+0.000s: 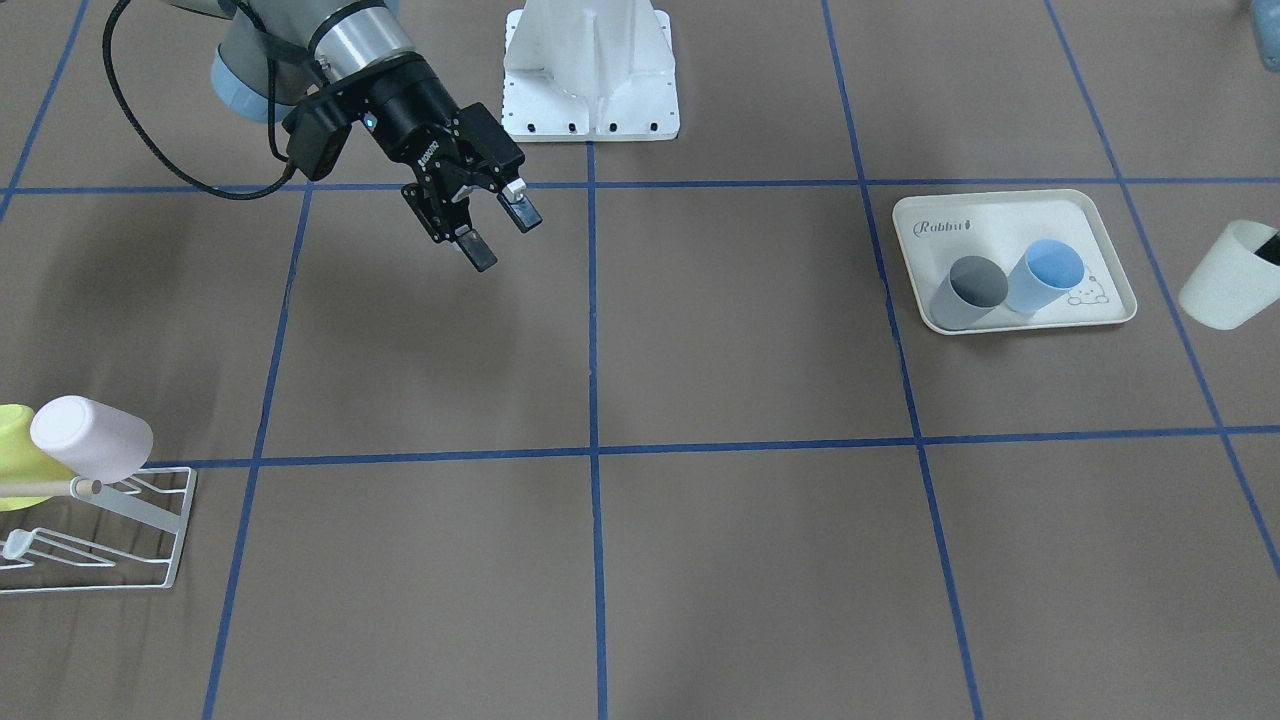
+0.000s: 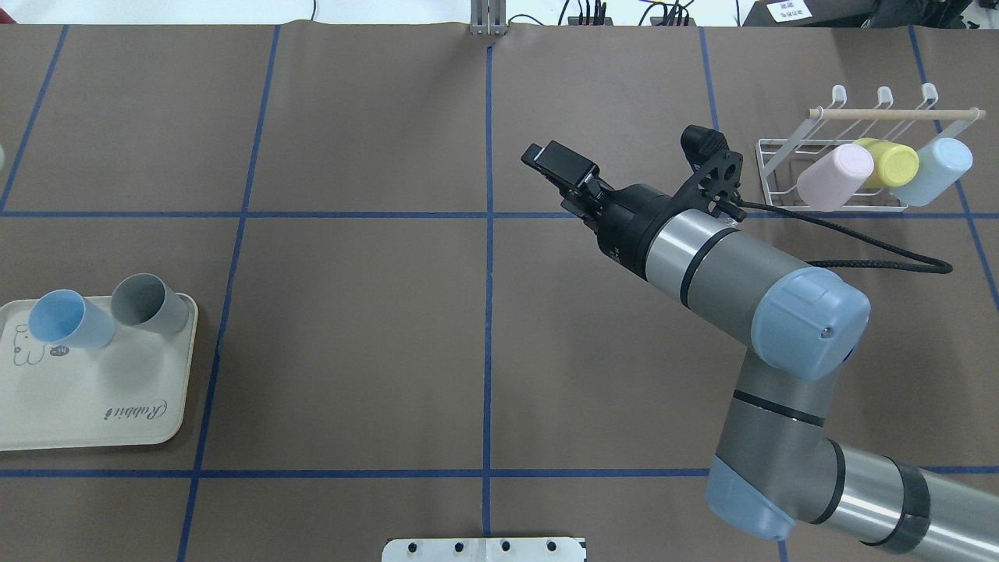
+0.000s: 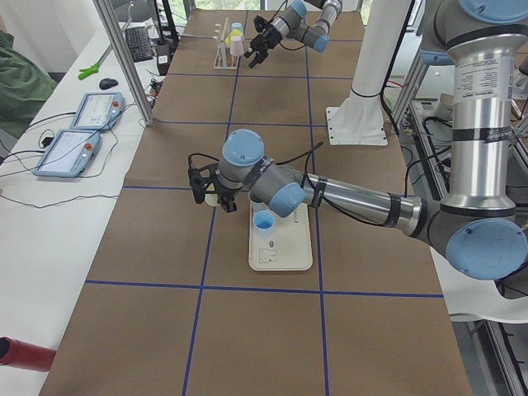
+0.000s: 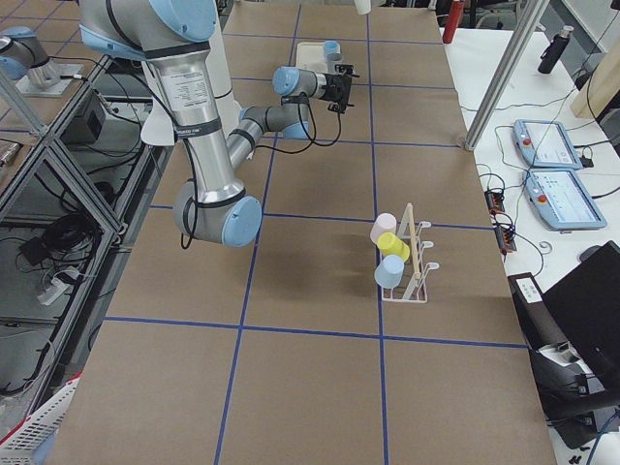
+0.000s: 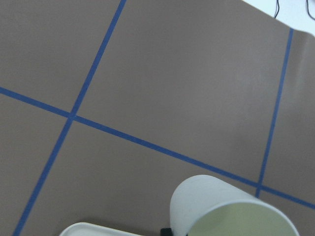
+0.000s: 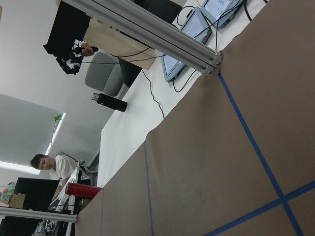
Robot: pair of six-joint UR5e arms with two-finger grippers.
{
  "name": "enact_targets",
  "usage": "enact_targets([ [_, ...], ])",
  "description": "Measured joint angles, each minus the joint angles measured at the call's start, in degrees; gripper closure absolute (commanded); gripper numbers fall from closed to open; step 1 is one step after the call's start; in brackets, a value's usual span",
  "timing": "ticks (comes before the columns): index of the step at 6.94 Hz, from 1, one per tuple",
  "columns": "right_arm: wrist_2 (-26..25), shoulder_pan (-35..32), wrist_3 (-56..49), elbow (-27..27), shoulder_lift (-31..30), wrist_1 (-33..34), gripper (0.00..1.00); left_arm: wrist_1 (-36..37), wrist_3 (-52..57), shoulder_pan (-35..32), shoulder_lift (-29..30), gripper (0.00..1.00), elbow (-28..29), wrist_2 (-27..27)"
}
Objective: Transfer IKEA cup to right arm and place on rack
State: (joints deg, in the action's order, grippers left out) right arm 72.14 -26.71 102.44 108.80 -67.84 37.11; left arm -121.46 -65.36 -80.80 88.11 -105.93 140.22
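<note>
A white IKEA cup (image 1: 1228, 278) hangs tilted at the table's end beside the tray, its mouth filling the bottom of the left wrist view (image 5: 231, 209). My left gripper (image 1: 1269, 247) is shut on its rim, one black finger inside. My right gripper (image 1: 503, 237) hovers open and empty over the table's middle, far from the cup, and also shows from overhead (image 2: 552, 162). The white wire rack (image 2: 776, 168) with a wooden rod stands at the other end, carrying a pink cup (image 2: 835, 177), a yellow cup (image 2: 890, 162) and a pale blue cup (image 2: 935, 172).
A cream rabbit-print tray (image 2: 94, 398) holds a blue cup (image 2: 69, 320) and a grey cup (image 2: 148, 303) standing upright. The white robot base (image 1: 590, 70) stands at mid-table. A person sits beyond the table's far edge in the right wrist view.
</note>
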Motion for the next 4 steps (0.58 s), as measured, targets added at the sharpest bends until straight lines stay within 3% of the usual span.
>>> enact_targets([
  [2, -0.1, 0.0, 1.2, -1.3, 1.0, -1.4, 0.01, -9.1, -21.2, 8.4, 6.7, 1.0, 0.8, -5.0],
  [4, -0.1, -0.1, 1.8, -1.7, 1.2, -2.7, 0.01, -18.4, -40.7, 18.3, 12.2, 1.0, 1.8, -16.9],
])
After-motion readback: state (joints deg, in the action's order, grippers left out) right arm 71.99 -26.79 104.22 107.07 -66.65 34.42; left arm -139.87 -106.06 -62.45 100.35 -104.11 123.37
